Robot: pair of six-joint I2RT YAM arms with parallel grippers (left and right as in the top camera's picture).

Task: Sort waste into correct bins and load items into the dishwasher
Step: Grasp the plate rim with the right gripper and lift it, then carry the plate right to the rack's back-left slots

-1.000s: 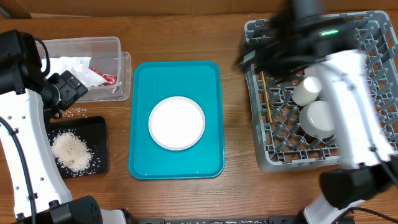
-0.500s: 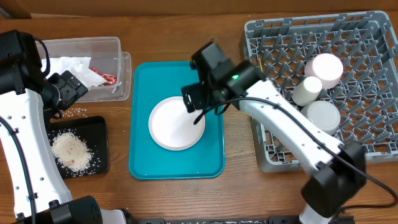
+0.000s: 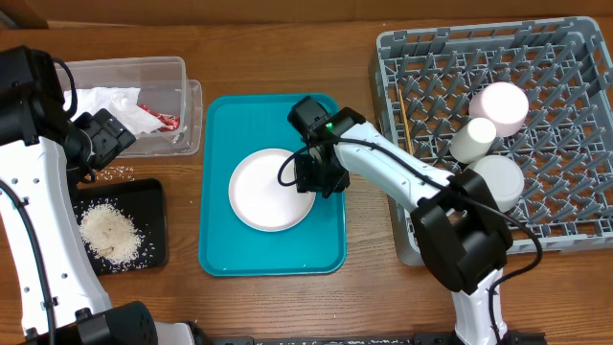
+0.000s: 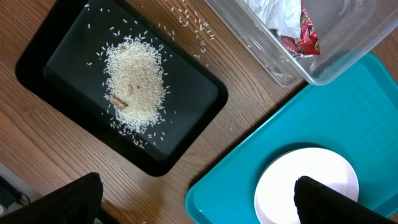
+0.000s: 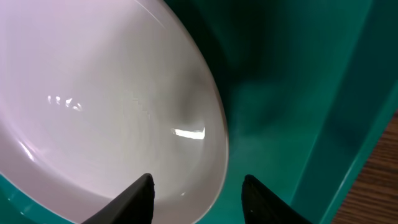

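One pale round plate (image 3: 268,190) lies on the teal tray (image 3: 220,240). My right gripper (image 3: 321,177) is down at the plate's right edge. In the right wrist view its fingers (image 5: 198,193) straddle the rim of the plate (image 5: 93,93), still apart and half closed. My left gripper (image 3: 101,139) hangs wide open by the clear tub (image 3: 115,72), which holds the napkin (image 3: 105,103) and red wrapper (image 3: 161,117). Rice (image 3: 107,233) lies on the black tray (image 3: 153,196). In the grey rack (image 3: 575,57) stand a cup (image 3: 473,140), a bowl (image 3: 498,182) and chopsticks (image 3: 406,129).
A few rice grains (image 3: 117,173) are scattered on the wood between tub and black tray. A second round white piece (image 3: 505,103) sits in the rack behind the cup. The left wrist view looks down on the black tray (image 4: 199,93), the tub (image 4: 348,56) and the plate (image 4: 311,168).
My right arm has swung from over the rack down to the plate's right edge, and its jaws have narrowed. The left arm has not moved.
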